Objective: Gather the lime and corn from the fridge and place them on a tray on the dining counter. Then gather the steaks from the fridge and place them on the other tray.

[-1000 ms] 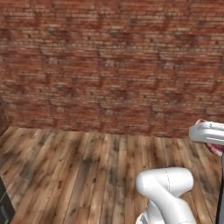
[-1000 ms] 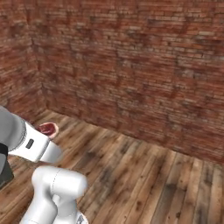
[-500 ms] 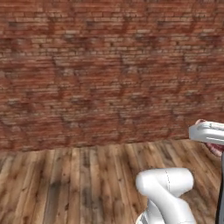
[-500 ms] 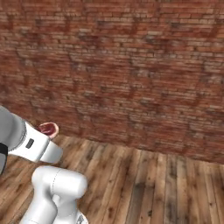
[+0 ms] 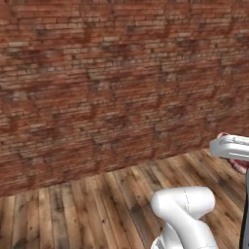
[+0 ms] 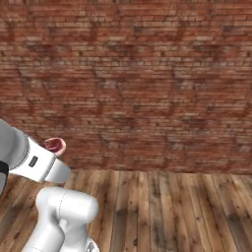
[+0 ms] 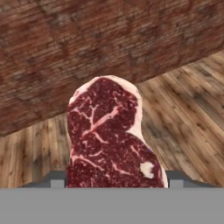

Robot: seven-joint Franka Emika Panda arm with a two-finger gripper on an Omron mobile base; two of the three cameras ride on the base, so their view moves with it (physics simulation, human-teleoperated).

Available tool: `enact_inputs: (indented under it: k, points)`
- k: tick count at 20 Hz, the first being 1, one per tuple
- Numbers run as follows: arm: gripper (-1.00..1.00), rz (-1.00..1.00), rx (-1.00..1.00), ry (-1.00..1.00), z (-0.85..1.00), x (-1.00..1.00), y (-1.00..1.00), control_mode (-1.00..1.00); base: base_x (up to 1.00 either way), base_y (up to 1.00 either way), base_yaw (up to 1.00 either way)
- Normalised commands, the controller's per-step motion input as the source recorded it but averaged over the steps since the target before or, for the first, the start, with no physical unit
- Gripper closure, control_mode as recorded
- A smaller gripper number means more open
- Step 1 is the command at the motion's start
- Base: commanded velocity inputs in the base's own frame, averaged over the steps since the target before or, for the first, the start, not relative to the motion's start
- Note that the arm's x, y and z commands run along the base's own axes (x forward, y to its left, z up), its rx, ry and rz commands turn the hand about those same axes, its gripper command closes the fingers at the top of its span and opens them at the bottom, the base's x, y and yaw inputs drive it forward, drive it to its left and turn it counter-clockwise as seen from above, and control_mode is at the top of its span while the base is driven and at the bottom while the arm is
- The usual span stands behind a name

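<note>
One of the steaks (image 7: 109, 135), a dark red slab with pale marbling and a fat rim, stands upright between the two dark tips of my gripper (image 7: 114, 181), which is shut on its lower end. In the right base view the steak (image 6: 54, 145) peeks out above the white wrist at the left. In the left base view a red sliver of the steak (image 5: 238, 165) shows under the hand at the right edge.
A red brick wall (image 6: 147, 83) runs across ahead, over a brown wooden plank floor (image 6: 167, 206). The arm's white elbow (image 5: 182, 204) rises at the bottom of the base views.
The whole picture has swung sideways in both base views, so the base has turned along the brick wall. The room corner has passed from sight. The steak stays in my grip.
</note>
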Motion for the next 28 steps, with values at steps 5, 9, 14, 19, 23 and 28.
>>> enact_inputs:
  k: [5, 9, 14, 19, 23, 28]
  points:
    - [1.0, 0.0, 0.0, 0.0, 0.0, 0.0, 0.0, 1.0, 0.54, -0.4, -0.38]
    - [1.0, 0.0, 0.0, 0.0, 0.0, 0.0, 0.0, 1.0, 0.65, -0.16, -0.38]
    - [1.0, 0.0, 0.0, 0.0, 0.0, 0.0, 0.0, 1.0, 0.75, 0.0, -0.4]
    - [1.0, 0.0, 0.0, 0.0, 0.0, 0.0, 0.0, 1.0, 0.75, 0.0, -0.4]
    - [1.0, 0.0, 0.0, 0.0, 0.0, 0.0, 0.0, 1.0, 0.73, 0.0, -0.39]
    - [1.0, 0.0, 0.0, 0.0, 0.0, 0.0, 0.0, 1.0, 0.73, -0.01, -0.38]
